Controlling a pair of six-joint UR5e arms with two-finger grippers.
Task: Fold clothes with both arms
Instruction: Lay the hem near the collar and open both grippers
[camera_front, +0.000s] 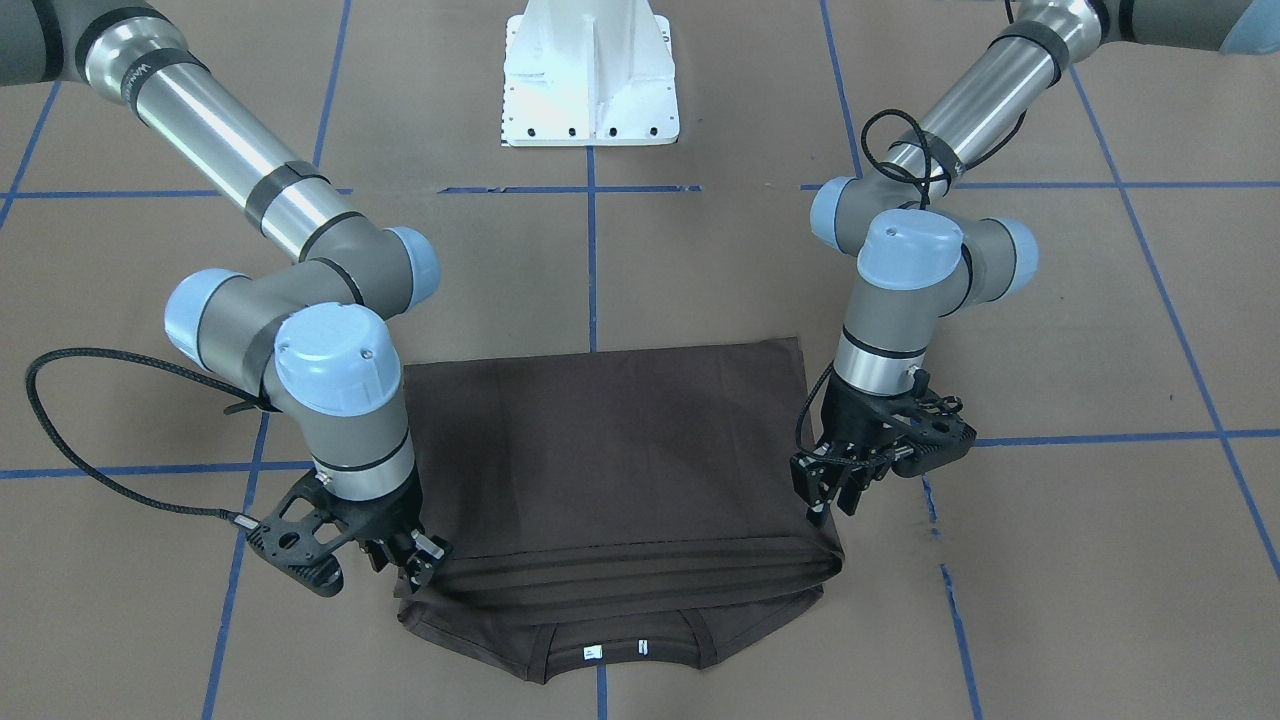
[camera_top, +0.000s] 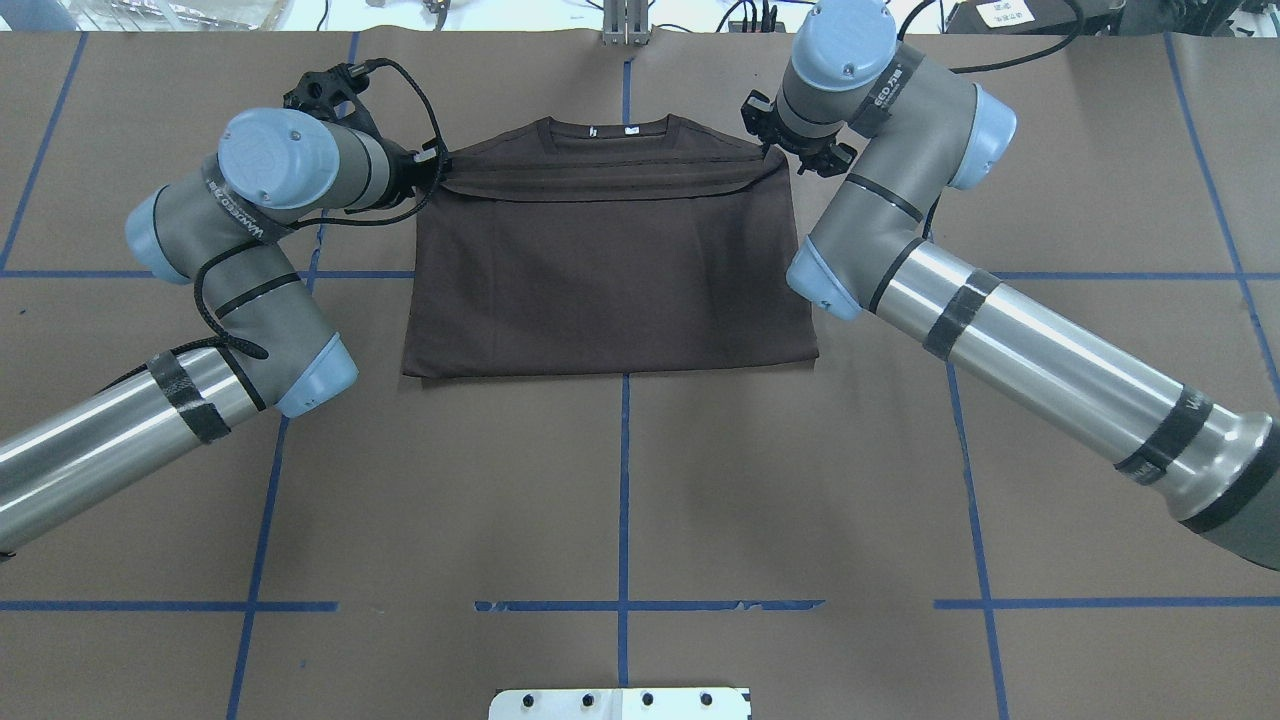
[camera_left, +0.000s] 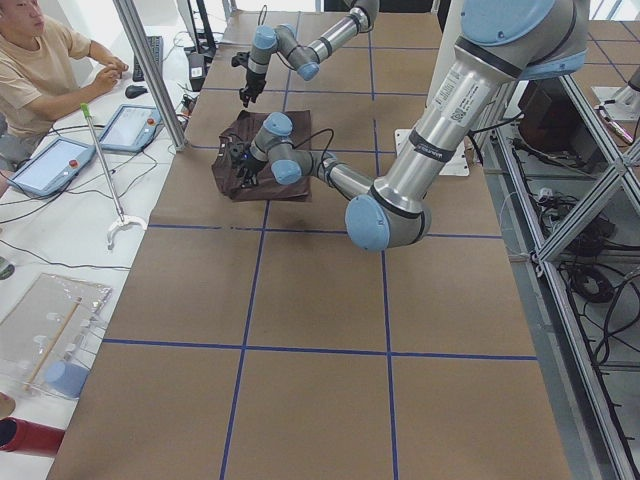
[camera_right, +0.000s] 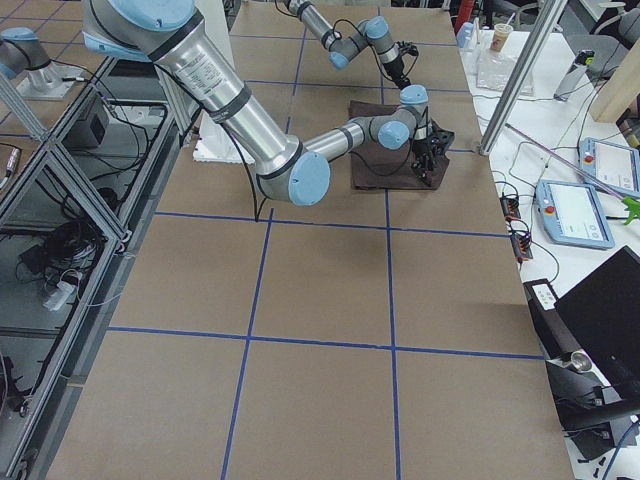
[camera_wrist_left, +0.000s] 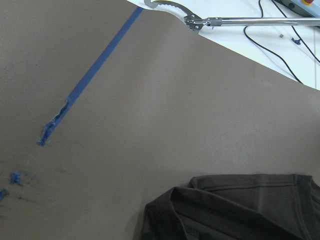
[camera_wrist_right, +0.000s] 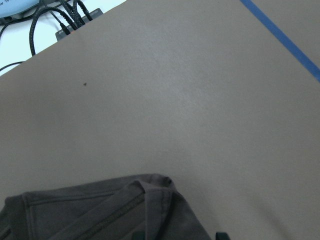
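The dark grey-brown T-shirt (camera_front: 610, 450) lies flat on the brown table, folded over on itself. Its folded edge lies just short of the collar and white neck labels (camera_front: 615, 650). It also shows in the overhead view (camera_top: 610, 270). My left gripper (camera_front: 828, 505) hovers at one end of that folded edge, jaws apart and holding nothing; it shows overhead too (camera_top: 428, 170). My right gripper (camera_front: 410, 570) sits at the other end (camera_top: 775, 145), also apart from the cloth. Each wrist view shows a shirt corner (camera_wrist_left: 235, 210) (camera_wrist_right: 100, 210) lying loose on the table.
The white base pedestal (camera_front: 590, 80) stands at the robot's side of the table. Blue tape lines (camera_top: 624, 480) grid the brown surface. A seated operator (camera_left: 40, 60), tablets and a grabber tool (camera_wrist_left: 240, 21) are beyond the far table edge.
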